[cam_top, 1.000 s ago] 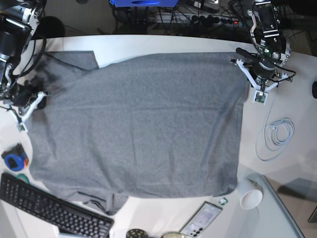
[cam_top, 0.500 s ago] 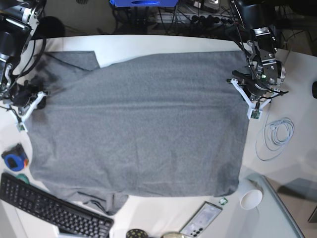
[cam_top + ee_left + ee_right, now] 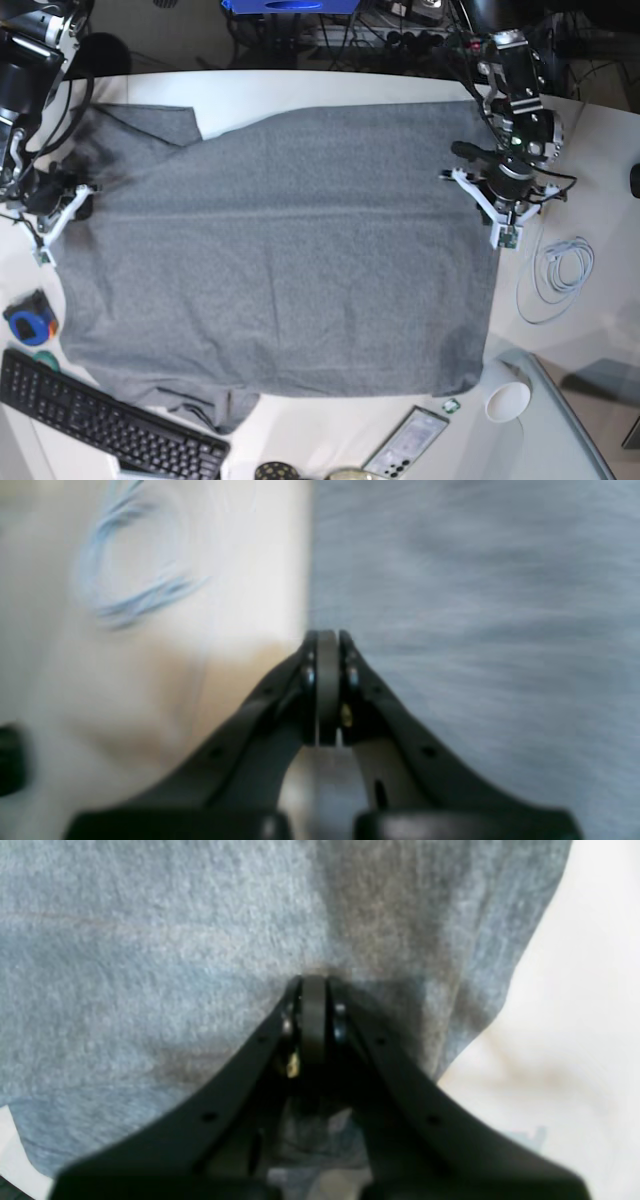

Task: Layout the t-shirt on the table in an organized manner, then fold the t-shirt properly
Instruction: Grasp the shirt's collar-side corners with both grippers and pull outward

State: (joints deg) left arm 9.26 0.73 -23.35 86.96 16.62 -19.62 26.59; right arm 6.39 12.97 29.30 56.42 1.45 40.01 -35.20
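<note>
Since before, our left gripper (image 3: 497, 205) shifts inward over the t-shirt (image 3: 290, 250) edge, jaws closed on it; right gripper (image 3: 60, 215) jaws pinch the cloth.

One t-shirt (image 3: 280, 250), one table (image 3: 300, 88), one keyboard (image 3: 100, 420), one phone (image 3: 405, 443), two end effectors.
</note>
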